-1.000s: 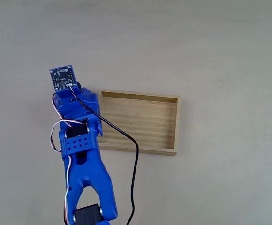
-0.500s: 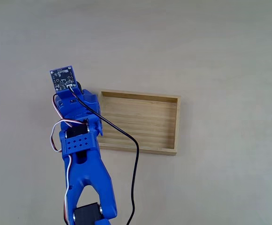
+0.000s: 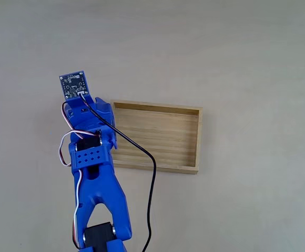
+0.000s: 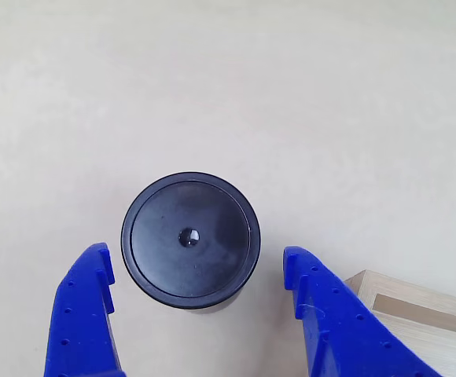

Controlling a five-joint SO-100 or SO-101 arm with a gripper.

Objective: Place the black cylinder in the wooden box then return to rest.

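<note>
black cylinder (image 4: 190, 239), upright between spread jaws

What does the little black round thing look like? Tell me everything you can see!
The black cylinder is small, matte and dark, seen from above in the other view. Its round top has a raised rim and a tiny shiny dimple in the middle. It stands upright on the pale table, between the open blue gripper fingers, which don't touch it.

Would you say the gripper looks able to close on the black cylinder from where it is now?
Probably yes: the gripper is open, its blue fingers flank the black cylinder, and nothing lies between them.
</note>
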